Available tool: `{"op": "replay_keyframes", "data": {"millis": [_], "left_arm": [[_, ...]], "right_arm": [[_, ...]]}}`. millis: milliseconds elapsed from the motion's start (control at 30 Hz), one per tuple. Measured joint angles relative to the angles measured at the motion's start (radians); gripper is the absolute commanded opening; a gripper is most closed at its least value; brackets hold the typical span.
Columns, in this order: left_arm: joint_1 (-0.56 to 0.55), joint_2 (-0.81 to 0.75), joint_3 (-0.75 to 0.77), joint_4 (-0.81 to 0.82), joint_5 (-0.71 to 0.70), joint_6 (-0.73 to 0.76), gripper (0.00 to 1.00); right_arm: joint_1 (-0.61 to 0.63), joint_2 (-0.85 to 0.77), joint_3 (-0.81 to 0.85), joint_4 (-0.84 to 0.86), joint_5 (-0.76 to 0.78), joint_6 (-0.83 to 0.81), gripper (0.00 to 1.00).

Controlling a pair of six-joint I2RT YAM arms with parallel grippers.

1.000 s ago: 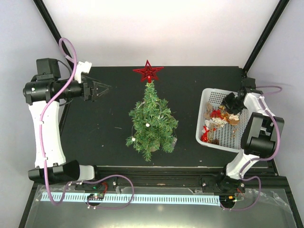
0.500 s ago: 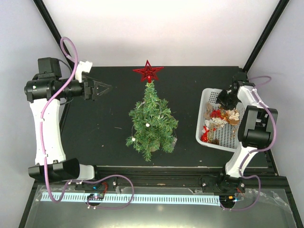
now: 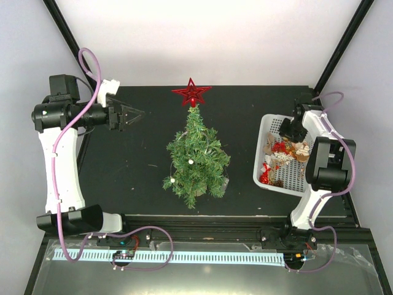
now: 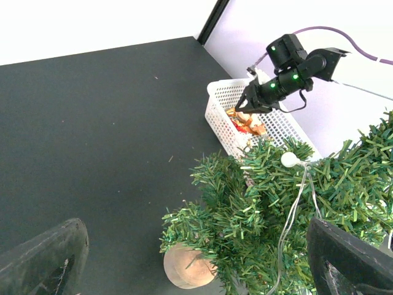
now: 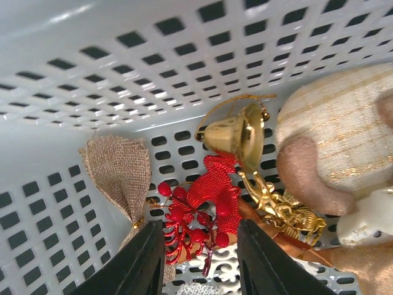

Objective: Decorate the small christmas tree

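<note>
The left arm (image 3: 58, 166) and the right arm (image 3: 306, 212) are built alike, with smooth white shells on the long links and black cylindrical housings at the joints. A lilac cable (image 4: 325, 28) runs loosely along each arm, looping behind the gripper. The left gripper (image 3: 134, 114) is black, with flat triangular fingers (image 4: 43, 258) of matte, slightly grainy plastic, and a small white block (image 3: 110, 84) sits just behind it. The right gripper (image 4: 249, 106) is black too, and small green lights (image 4: 293, 77) glow on the dark housings behind it. Its fingers (image 5: 144, 261) are dark, smooth and tapering.
</note>
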State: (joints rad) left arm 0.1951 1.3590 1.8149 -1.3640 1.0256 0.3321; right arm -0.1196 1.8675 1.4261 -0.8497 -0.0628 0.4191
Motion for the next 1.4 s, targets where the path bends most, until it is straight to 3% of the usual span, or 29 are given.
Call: {"op": "replay_keyframes", "data": {"millis": [633,1100,1400], "left_arm": [[0.000,0.000,-0.013,0.000,0.000,0.001,0.97],[-0.001,0.000,-0.024,0.000,0.000,0.001,0.97],[-0.005,-0.001,-0.024,0.000,0.002,0.000,0.98]], "right_arm": [[0.045,0.080,-0.021,0.000,-0.015,-0.041,0.35],[0.049,0.116,-0.015,-0.005,-0.004,-0.046,0.11],[0.051,0.111,-0.014,-0.006,0.031,-0.038,0.07]]}}
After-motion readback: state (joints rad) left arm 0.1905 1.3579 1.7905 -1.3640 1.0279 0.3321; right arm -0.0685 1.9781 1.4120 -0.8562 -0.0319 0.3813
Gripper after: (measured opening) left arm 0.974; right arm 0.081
